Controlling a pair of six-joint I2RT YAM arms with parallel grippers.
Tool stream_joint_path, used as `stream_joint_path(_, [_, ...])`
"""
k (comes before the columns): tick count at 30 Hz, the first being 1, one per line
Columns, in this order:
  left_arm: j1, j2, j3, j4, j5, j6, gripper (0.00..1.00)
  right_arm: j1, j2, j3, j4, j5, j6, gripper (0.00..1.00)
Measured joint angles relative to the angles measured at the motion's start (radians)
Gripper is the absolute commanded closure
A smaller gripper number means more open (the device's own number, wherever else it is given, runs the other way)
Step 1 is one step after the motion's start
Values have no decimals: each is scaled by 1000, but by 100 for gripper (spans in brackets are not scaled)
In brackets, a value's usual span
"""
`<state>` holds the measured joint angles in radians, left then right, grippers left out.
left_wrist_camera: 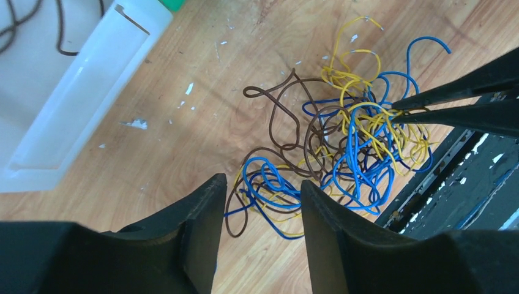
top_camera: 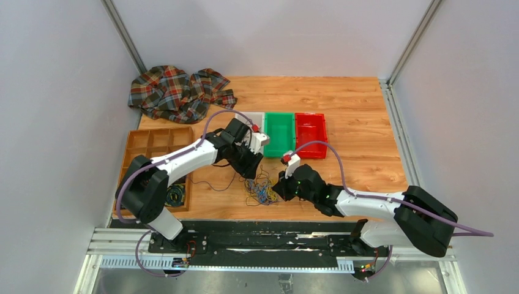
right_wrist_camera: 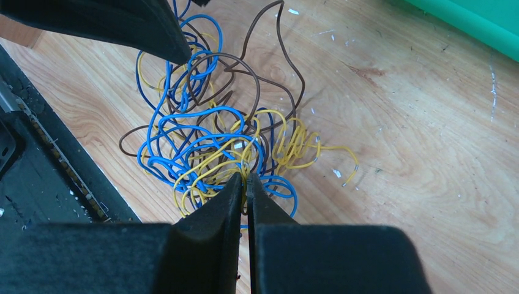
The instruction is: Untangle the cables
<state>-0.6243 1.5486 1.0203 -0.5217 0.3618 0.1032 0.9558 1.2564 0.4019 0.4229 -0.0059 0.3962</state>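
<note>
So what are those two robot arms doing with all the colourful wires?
They are trying to untangle them. A tangle of wires, blue, yellow and brown, lies on the wooden table. The right gripper is pinched shut on strands at one edge of it. The left gripper is open and hovers over the opposite side. Most of the wires are knotted together, but a brown one already lies apart in the white bin.

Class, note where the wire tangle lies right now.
Top view: the wire tangle lies centre-front on the table, between the left gripper and right gripper, on the near side of the green bin.
</note>
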Motion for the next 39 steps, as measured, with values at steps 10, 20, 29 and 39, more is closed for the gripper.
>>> stream_joint_path(10, [0, 60, -18, 6, 42, -71, 95, 0, -36, -26, 1, 16, 5, 96])
stream_joint_path(20, [0, -77, 69, -59, 88, -67, 99, 0, -71, -46, -2, 39, 13, 96])
stream_joint_path(29, [3, -247, 293, -261, 92, 61, 99, 0, -197, -92, -67, 127, 18, 87])
stream_joint_path(39, [6, -318, 407, -356, 160, 69, 99, 26, -433, 31, -178, 156, -83, 32])
